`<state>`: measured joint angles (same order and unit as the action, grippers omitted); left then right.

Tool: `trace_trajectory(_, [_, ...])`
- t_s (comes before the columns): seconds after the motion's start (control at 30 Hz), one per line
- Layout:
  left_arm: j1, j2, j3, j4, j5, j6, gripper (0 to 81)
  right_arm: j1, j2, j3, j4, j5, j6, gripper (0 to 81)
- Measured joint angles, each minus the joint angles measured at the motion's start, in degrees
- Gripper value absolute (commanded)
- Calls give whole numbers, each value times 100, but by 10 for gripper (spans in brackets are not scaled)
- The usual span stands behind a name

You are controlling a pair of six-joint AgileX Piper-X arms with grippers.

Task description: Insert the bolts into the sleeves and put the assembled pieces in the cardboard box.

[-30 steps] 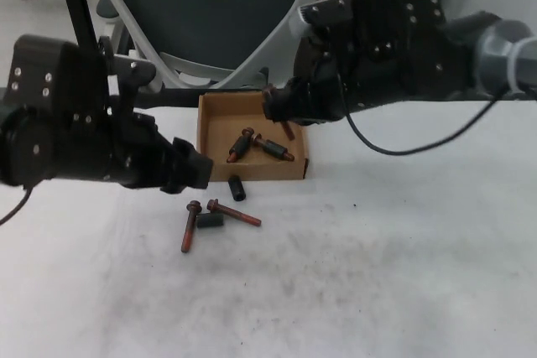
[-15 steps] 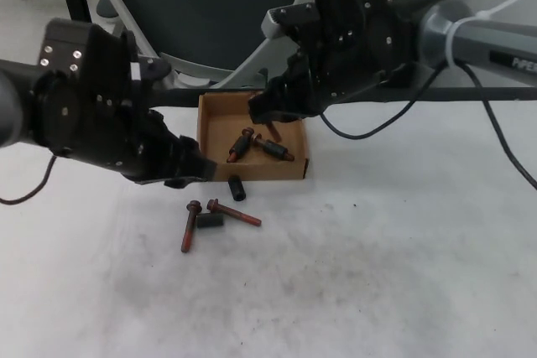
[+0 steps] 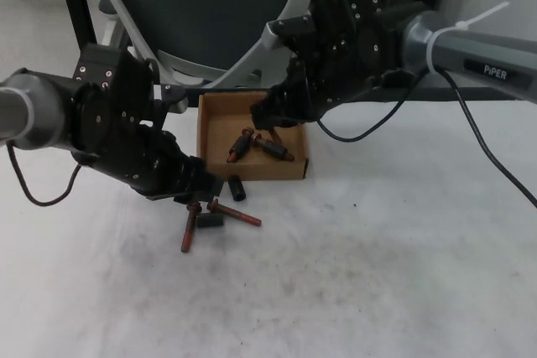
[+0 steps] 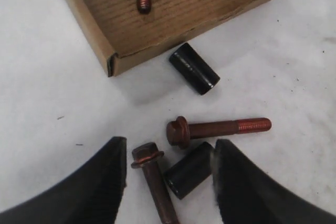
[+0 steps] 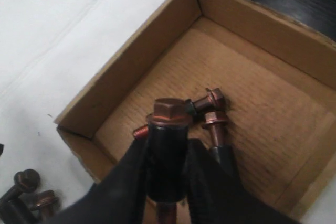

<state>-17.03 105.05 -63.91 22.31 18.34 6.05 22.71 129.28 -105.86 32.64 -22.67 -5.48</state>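
The cardboard box (image 3: 216,123) stands at the back of the bench, with two assembled pieces (image 3: 241,144) (image 5: 210,100) lying in it. Above its floor (image 5: 252,77) my right gripper (image 5: 168,148) (image 3: 268,121) is shut on a black sleeve with a copper bolt through it (image 5: 168,129). In front of the box lie two loose bolts (image 4: 218,128) (image 4: 156,182) and two black sleeves (image 4: 194,68) (image 4: 188,170). My left gripper (image 4: 169,146) (image 3: 197,193) hangs open just above the nearer bolt and sleeve, one finger on either side of them.
A grey office chair (image 3: 210,6) stands behind the bench, close to the box. The bench top (image 3: 377,274) is white cloth, open to the front and right. A cable (image 3: 470,123) trails from the right arm.
My left gripper has swung right and down over the loose bolts and sleeve. My right gripper has carried the assembled piece leftward and lower over the box.
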Motion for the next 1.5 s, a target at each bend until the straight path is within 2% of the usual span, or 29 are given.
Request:
trace_trajectory(0.9, [0, 7, -16, 347, -5, 170, 477, -31, 85, -19, 13, 21, 0, 3])
trace_trajectory(1.07, [0, 7, -16, 389, -77, 170, 425, -31, 85, -19, 39, 21, 0, 3])
trace_trajectory(1.5, [0, 7, -16, 559, -190, 170, 426, -31, 85, -19, 122, 21, 0, 3])
